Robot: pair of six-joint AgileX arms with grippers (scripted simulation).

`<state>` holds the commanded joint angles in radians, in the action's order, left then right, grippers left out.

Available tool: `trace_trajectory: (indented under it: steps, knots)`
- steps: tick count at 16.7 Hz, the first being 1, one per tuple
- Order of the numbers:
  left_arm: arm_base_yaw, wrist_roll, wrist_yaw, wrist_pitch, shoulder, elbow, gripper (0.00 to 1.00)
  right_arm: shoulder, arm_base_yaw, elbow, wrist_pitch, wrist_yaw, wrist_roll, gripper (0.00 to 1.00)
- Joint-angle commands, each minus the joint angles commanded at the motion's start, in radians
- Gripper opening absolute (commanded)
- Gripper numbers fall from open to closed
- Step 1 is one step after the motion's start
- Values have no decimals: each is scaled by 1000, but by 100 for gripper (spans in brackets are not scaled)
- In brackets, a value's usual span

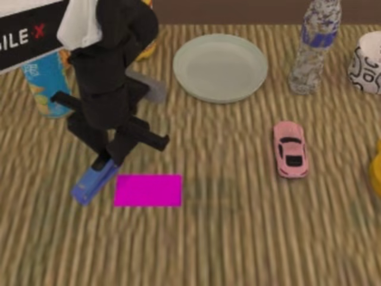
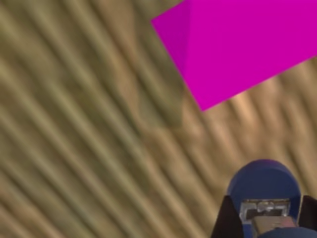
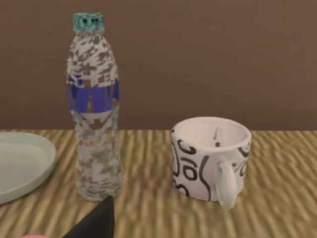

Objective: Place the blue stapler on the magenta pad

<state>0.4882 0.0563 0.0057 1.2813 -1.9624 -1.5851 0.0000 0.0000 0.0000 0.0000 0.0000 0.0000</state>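
Note:
The blue stapler (image 1: pixel 92 182) is held at a slant just left of the magenta pad (image 1: pixel 147 190), apart from the pad's left edge. My left gripper (image 1: pixel 107 161) comes down from above and is shut on the stapler's upper end. In the left wrist view the stapler's rounded blue nose (image 2: pixel 265 184) sits between the two dark fingers (image 2: pixel 225 220), and the magenta pad (image 2: pixel 242 44) lies flat on the mat ahead of it. My right gripper (image 3: pixel 99 223) is parked out of the top view; only a dark tip of it shows.
A pale green plate (image 1: pixel 220 67) lies at the back middle. A water bottle (image 1: pixel 314 47) and a patterned mug (image 1: pixel 369 62) stand at the back right. A pink toy car (image 1: pixel 290 149) sits right of centre. A blue chip can (image 1: pixel 44 86) stands behind the left arm.

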Motion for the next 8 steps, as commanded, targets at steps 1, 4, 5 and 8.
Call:
trace_trajectory:
  steps: [1,4,5,8]
  knots:
    - [20,114,1,10,-28,-34,0,0,0,0,0,0,0,100]
    - [77,428,3,32,-96,-130,0,0,0,0,0,0,0,100]
    - [93,518,3,36,-114,-159,0,0,0,0,0,0,0,100]
    - [134,728,2,40,-150,-230,0,0,0,0,0,0,0,100]
